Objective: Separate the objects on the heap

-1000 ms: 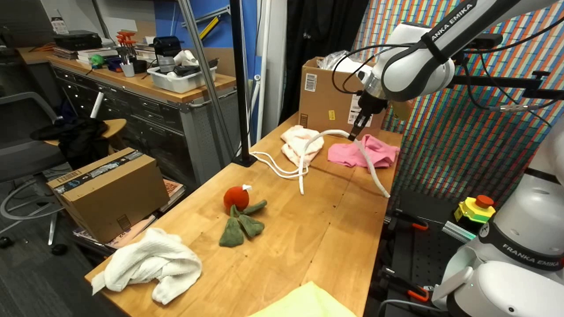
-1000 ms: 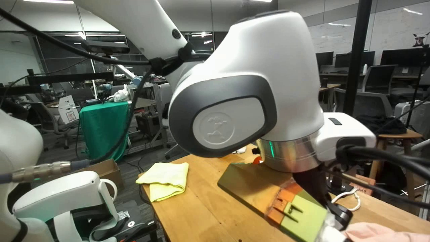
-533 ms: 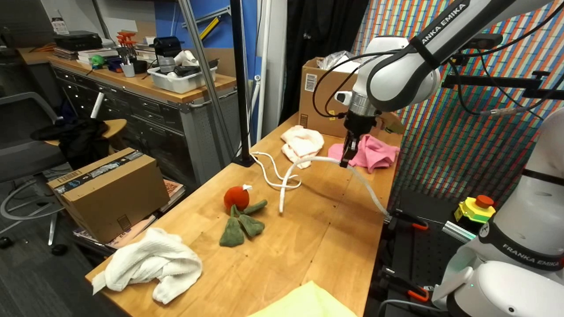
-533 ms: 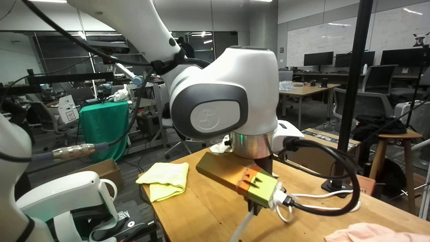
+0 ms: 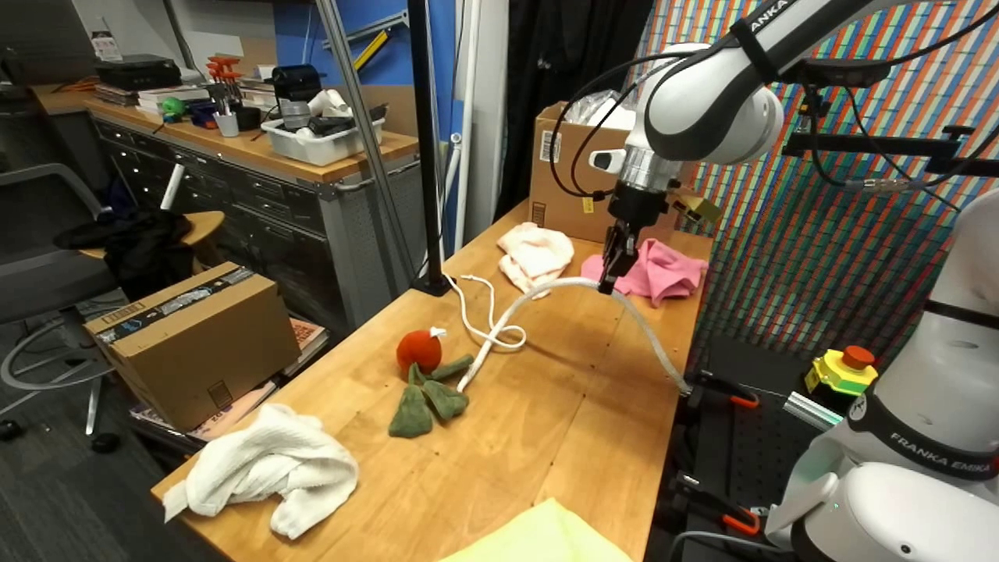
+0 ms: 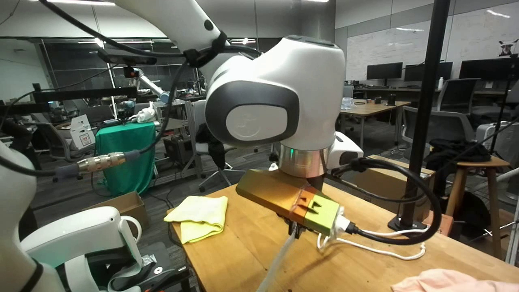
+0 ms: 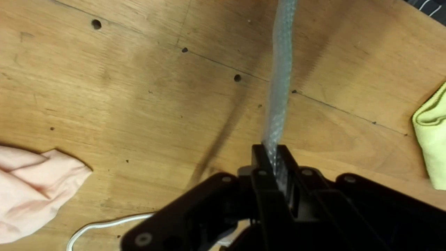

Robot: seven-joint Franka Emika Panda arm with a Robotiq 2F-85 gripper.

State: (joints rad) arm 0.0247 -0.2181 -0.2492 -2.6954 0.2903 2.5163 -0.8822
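My gripper [image 5: 606, 287] [image 7: 272, 148] is shut on the long white cord [image 5: 652, 336] [image 7: 283, 59], holding it above the table in an arch. One thick end reaches beside the green parts [image 5: 411, 410] of the red soft toy [image 5: 419, 351]; whether they touch I cannot tell. Its opposite end droops by the table's edge. Thin strings of the cord lie on the wood. Pink cloth [image 5: 663, 273] and cream cloth [image 5: 535, 254] rest at the far end. White towel [image 5: 269, 468] and yellow-green cloth [image 6: 200, 217] lie at the near end. The heap is out of view; these objects lie spread apart.
A large cardboard box [image 5: 574, 179] stands behind the cloths at the table's far end. A black post [image 5: 428, 156] rises from the table's edge. Clamps [image 5: 726, 386] sit off the edge near the robot base, close to the cord's drooping end.
My gripper has come down and nearer with the cord, then risen slightly. The cord's thick end has swung toward the toy, its other end toward the table's edge. The thin strings slid along.
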